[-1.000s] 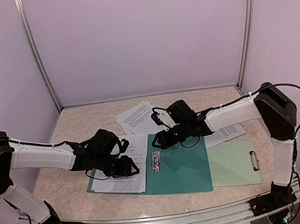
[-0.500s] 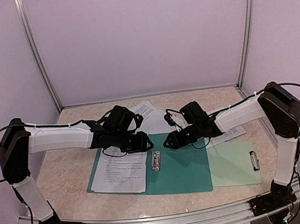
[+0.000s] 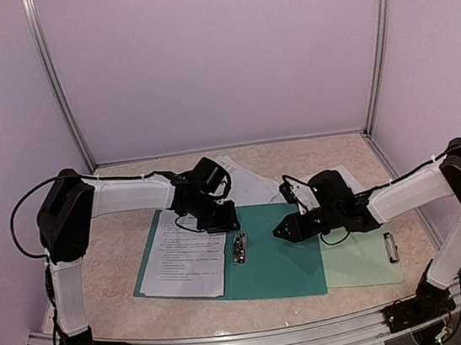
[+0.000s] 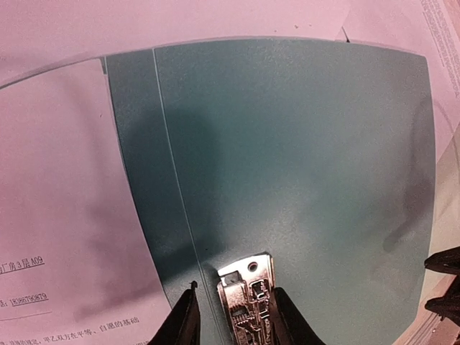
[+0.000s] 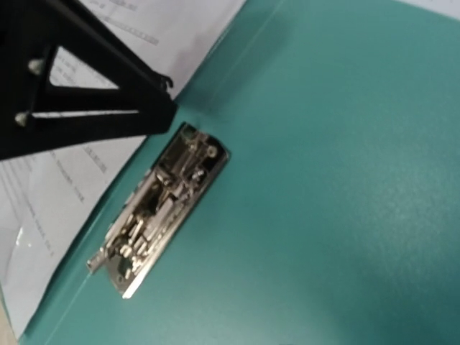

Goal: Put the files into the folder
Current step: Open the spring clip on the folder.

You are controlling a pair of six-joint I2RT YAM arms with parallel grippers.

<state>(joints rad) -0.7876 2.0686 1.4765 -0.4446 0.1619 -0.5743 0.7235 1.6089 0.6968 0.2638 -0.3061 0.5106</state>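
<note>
The left gripper [image 3: 227, 222] is hovering slightly parted and empty over the open folder [image 3: 280, 261]; the right gripper [image 3: 282, 231] is also slightly parted and empty. Loose files [image 3: 251, 185] are lying just beyond the far edge, seemingly nearer the left gripper

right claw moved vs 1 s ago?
Yes. The right claw has pulled rightward, away from the metal clip in the folder, toward the mint clipboard.

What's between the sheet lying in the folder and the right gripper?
The metal clip at the spine of the folder, then bare teal card up to the right gripper. Clear in the top view.
</note>
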